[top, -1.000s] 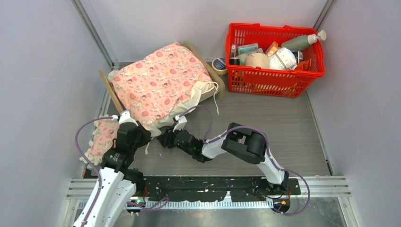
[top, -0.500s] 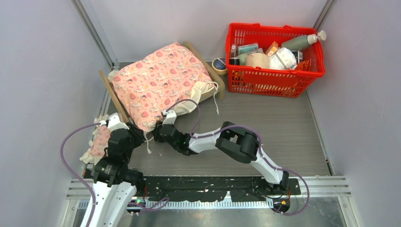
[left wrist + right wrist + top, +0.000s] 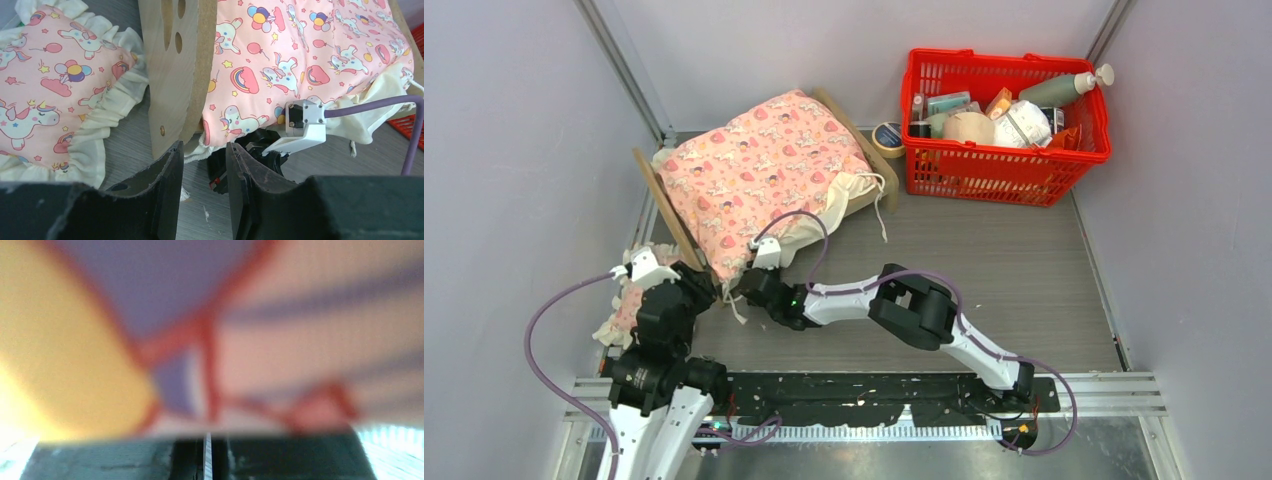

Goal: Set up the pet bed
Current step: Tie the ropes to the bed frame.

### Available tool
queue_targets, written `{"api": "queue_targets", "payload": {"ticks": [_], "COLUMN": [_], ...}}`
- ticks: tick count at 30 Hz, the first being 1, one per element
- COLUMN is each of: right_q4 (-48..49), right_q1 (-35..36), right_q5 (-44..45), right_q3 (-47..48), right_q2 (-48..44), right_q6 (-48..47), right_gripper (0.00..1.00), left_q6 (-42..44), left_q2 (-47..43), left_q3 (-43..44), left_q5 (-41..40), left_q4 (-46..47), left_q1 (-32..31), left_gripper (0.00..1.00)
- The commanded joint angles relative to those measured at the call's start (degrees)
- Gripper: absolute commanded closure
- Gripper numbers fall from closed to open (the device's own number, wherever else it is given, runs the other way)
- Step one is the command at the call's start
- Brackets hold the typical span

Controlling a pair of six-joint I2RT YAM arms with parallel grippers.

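Right hand [image 3: 739,290] shifted toward pet bed [image 3: 170,90] corner, closed, left hand [image 3: 203,148] parted

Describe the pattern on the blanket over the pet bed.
Pink blanket with unicorns, rainbows, balloons, stars; clearest in left wrist view.

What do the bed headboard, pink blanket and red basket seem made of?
Arched light headboard: bare matte wood board, perhaps plywood, brown cut edge. Pink unicorn-print blanket: soft fabric, wrinkled, cream frill. Red lattice basket: probably glossy moulded plastic.
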Motion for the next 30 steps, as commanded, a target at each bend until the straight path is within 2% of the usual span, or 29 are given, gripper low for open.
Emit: {"api": "queue_targets", "payload": {"ticks": [1, 6, 7, 11, 17, 21, 30], "right_q4": [-1.38, 16.07, 21.0, 30.83, 34.62, 36.32, 42.93], "right_q1": [1.2, 2.31, 2.54, 3.83, 4.16, 4.17, 3.93], "right_q5": [3.85, 1.67, 0.49, -0.82, -5.33, -9.31, -11.79], "right_q3": [-3.52, -17.44, -19.03, -24.52, -25.89, -25.3, -26.81], "right_q2": [-2.6, -8.87, -10.48, -13.61, -14.49, -14.13, -13.3], "right_q6": [-1.09, -5.07, -5.79, -9.53, -8.68, -9.33, -12.39], "right_gripper": [0.95, 0.95, 0.95, 0.95, 0.95, 0.95, 0.95], "left_q6": [2.03, 3.34, 3.42, 4.96, 7.27, 6.68, 7.35], "left_q2": [-0.07, -0.67, -0.76, -0.65, 2.39, 6.08, 10.16], "left_q3": [1.41, 0.35, -0.51, -3.65, -5.72, -6.68, -8.66], "left_q5": [-1.39, 1.41, 2.19, 5.47, 10.55, 10.85, 8.47], "left_q4": [-0.17, -1.25, -1.47, -0.95, 2.97, 4.53, 9.06], "left_q1": [-0.13, -0.13, -0.13, -0.13, -0.12, -0.13, -0.13], "left_gripper": [0.6, 0.64, 0.64, 0.68, 0.68, 0.68, 0.67]}}
